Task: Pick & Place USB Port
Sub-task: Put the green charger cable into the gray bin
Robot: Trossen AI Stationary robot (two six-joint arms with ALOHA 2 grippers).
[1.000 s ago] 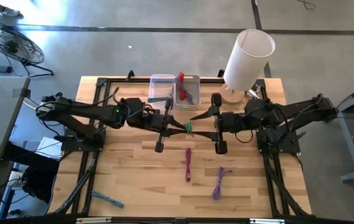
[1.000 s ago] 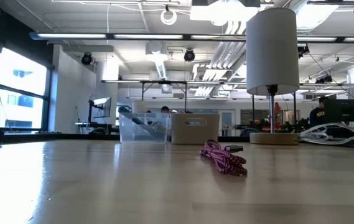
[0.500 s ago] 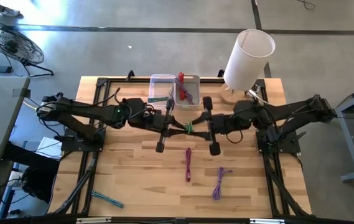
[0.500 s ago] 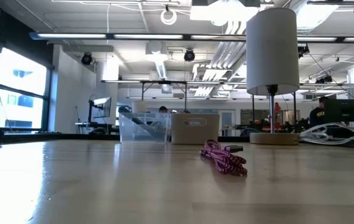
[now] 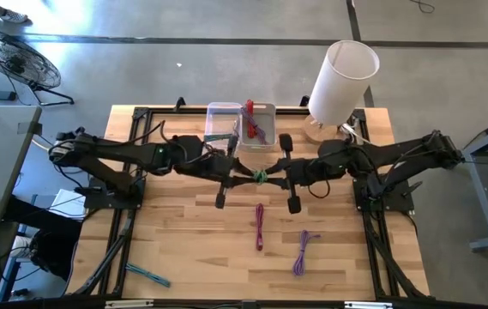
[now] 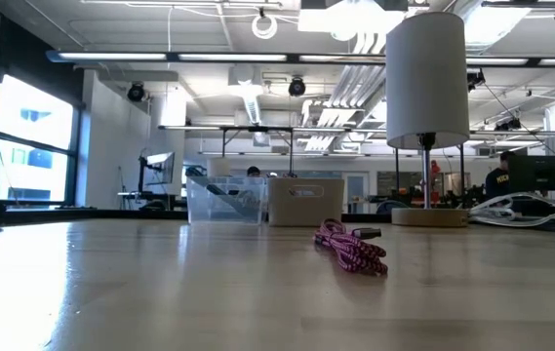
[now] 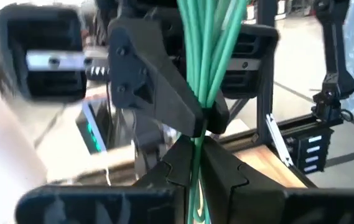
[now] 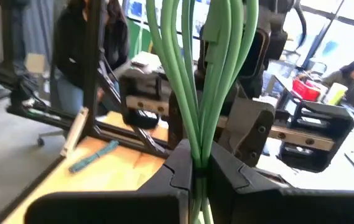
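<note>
A wooden table (image 5: 183, 249) stands on a grey concrete floor, with an open workshop of benches and ceiling lights behind it. Above the middle of the table, both arms meet over a bundled green cable (image 5: 260, 177). The left hand (image 5: 237, 172) pinches the middle of the bundle and the right hand (image 5: 280, 176) pinches it right beside, so the cable is held up clear of the wood. In each wrist view the green strands run up out of tightly pressed fingers (image 7: 183, 165), with the other arm's hand facing just beyond.

Near the far edge sit a clear bin (image 5: 223, 124) and, touching it, a second bin (image 5: 258, 125) holding purple and red cables. A white lamp (image 5: 340, 82) stands at the far right corner. Toward the near edge lie a magenta cable (image 5: 260, 226), a purple cable (image 5: 302, 251) and, by the near left corner, a teal cable (image 5: 147, 274).
</note>
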